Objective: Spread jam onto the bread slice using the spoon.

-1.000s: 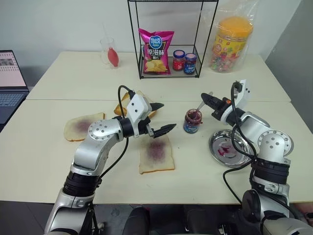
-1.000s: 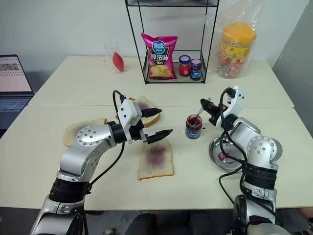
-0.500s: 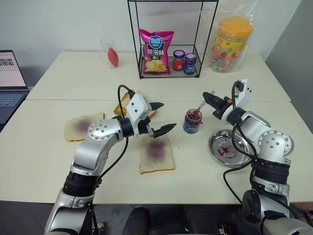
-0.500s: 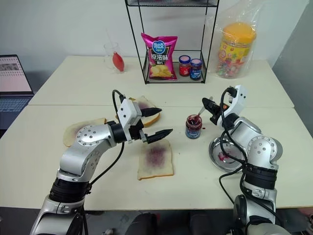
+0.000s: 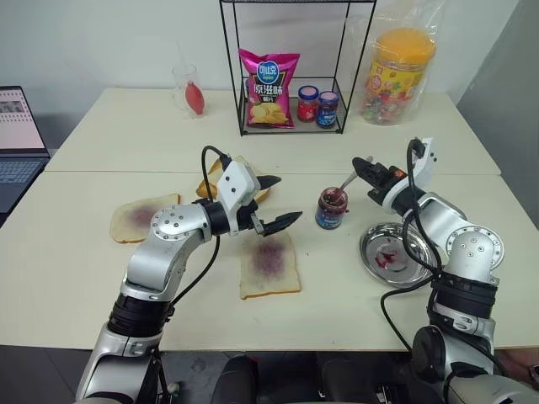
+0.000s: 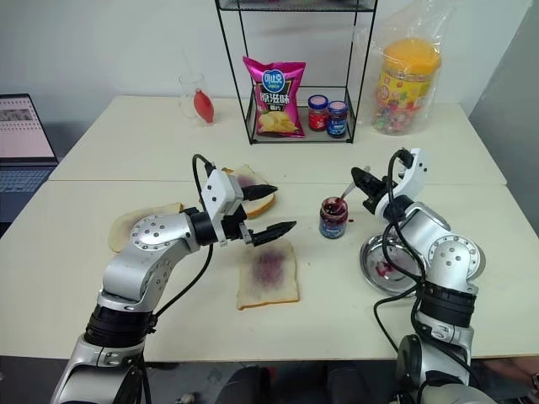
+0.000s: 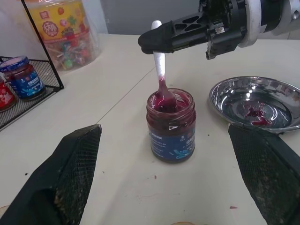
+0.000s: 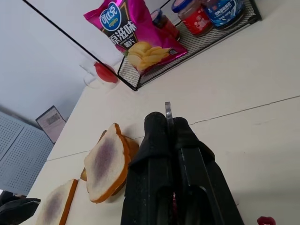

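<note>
**Inspector:** Right pincer (image 5: 360, 165)?

**Assistant:** Clamped tight on the handle of the spoon (image 7: 161, 79). The spoon slopes down into the open jar (image 5: 331, 208), its bowl sunk in the jam (image 7: 165, 100). The pincer sits above the jar, at about 1 o'clock from it.

**Inspector:** Left pincer (image 5: 274, 202)?

**Assistant:** Spread wide, holding nothing. One finger (image 5: 270, 182) points toward the jar; the other finger (image 5: 281, 223) hangs over the far edge of the bread slice (image 5: 269, 263). Whether it touches the bread, I cannot tell.

**Inspector:** Location of the bread slice?

**Assistant:** Flat on the bench (image 5: 354, 303), near the front edge at centre, at about 8 o'clock from the jar. A purple stain marks its middle.

**Inspector:** Other bread?

**Assistant:** A second stained slice (image 5: 141, 216) lies at 9 o'clock from the task slice, well apart. A stacked pair (image 6: 248, 189) sits behind the left pincer, partly hidden by it.

**Inspector:** Remaining items?

**Assistant:** A round steel dish (image 5: 394, 255) with red smears stands at 4 o'clock from the jar, near it. At the far side, a wire rack (image 5: 293, 63) carries a pink chip bag (image 5: 269, 87) and three lidded jars (image 5: 317, 106). A candy tub (image 5: 397, 76) in clear wrap stands at 3 o'clock from the rack, a glass (image 5: 189, 91) at 9 o'clock. A laptop (image 5: 18, 147) sits at the far left edge.
</note>
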You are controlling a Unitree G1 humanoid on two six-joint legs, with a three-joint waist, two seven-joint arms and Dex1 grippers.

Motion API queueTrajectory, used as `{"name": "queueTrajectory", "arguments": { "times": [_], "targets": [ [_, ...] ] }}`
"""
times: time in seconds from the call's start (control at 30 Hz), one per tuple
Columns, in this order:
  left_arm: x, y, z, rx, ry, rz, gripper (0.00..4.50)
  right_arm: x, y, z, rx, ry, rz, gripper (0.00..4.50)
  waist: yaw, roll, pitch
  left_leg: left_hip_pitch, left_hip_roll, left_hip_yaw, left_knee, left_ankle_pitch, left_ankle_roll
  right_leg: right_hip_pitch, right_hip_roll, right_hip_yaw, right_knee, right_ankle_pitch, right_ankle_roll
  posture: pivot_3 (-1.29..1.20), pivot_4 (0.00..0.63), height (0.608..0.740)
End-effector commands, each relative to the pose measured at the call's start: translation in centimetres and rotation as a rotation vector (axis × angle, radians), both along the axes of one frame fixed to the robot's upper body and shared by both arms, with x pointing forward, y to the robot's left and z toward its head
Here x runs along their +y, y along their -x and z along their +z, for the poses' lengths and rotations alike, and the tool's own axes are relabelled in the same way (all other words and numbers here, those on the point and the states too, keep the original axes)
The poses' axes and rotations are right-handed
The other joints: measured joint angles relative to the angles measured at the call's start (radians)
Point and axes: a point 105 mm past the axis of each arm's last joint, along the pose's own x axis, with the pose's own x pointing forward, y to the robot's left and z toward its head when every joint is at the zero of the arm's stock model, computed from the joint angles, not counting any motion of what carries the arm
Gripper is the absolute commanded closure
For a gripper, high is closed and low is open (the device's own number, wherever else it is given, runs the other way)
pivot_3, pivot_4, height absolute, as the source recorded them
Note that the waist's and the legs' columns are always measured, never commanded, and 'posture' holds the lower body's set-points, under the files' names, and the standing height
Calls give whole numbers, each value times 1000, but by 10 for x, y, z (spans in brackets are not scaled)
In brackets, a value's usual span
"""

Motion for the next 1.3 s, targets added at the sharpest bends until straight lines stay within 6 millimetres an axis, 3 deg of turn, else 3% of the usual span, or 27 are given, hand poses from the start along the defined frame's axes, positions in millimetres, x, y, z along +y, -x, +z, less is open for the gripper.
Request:
{"name": "queueTrajectory", "arguments": {
  "times": [0.03, 0.3, 0.9, 1.3],
  "targets": [
    [-2, 2, 11, -53, 4, -13, 0, -4, 1, 9, -28, -30, -7, 4465, 0, 0, 0, 0, 0, 0, 0, 0, 0, 0, 0, 0, 0, 0, 0, 0, 150, 740],
    [-2, 2, 12, -53, -1, -20, 0, -14, 1, 11, -33, -54, -40, 4465, 0, 0, 0, 0, 0, 0, 0, 0, 0, 0, 0, 0, 0, 0, 0, 0, 150, 740],
    [-3, 2, 13, -54, -4, -39, 0, -10, 3, 20, -24, -202, -34, 4465, 0, 0, 0, 0, 0, 0, 0, 0, 0, 0, 0, 0, 0, 0, 0, 0, 150, 740],
    [1, 3, 23, -70, 1, -81, 0, -20, 12, 32, -50, -312, -18, 4465, 0, 0, 0, -1, 0, 0, 0, 0, 0, -1, 0, 0, 0, 0, 0, 0, 150, 740]
  ]
}}
